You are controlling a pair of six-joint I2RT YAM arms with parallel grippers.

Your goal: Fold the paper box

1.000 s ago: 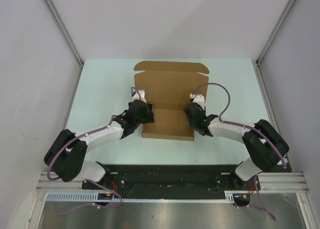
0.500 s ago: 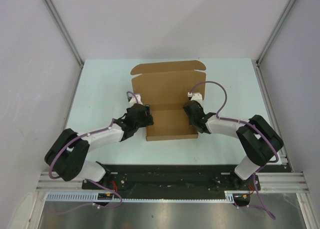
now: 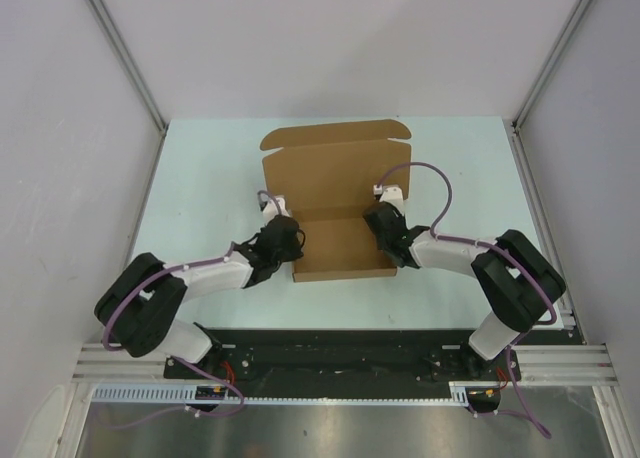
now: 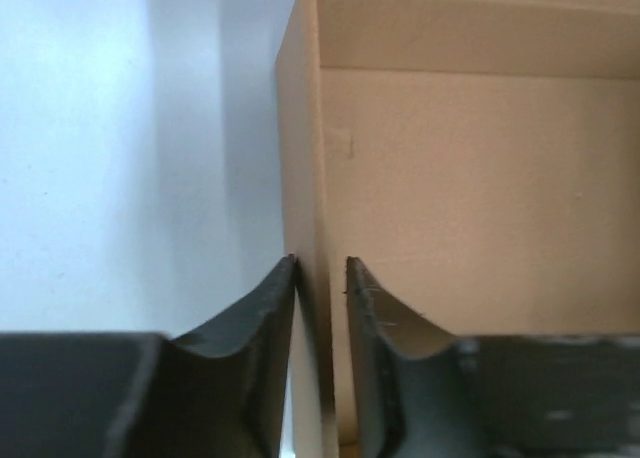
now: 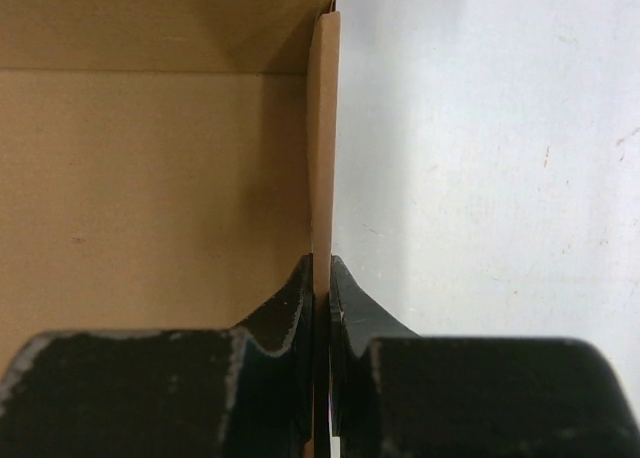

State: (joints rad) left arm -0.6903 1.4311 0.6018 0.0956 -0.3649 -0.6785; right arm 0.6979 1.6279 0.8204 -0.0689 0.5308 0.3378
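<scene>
Closed down within the last second on the paper box [image 3: 340, 203]: first the right gripper [image 5: 320, 266], then, only partway, the left gripper [image 4: 320, 268]. Now pinching the upright right side wall [image 5: 322, 128] flat between both fingers, with no gap to be seen. Straddling the left side wall [image 4: 300, 158] with jaws narrowed but a dark sliver left between inner finger and card; judged short of a firm hold. Also shifted meanwhile: the box, a little toward the right edge of the table [image 3: 200, 178], and the lid flap [image 3: 335, 138], skewed slightly out of square. Lying at the middle of the table, somewhat nearer the far edge, with the lid flap open and flat toward that far edge and the shallow tray part nearest the arms. Reads as the step of securing both side walls upright before bringing the lid over; roughly midway, with tray formed and lid not yet closed. Hidden from above: both sets of fingertips, under the wrists. Cut off in both wrist views: the near ends of the walls and the front wall. Impossible to make out: tabs and slots, and whether the side walls are tucked in or merely held up. Worth watching for a skewed pull, with only one side firmly gripped.
</scene>
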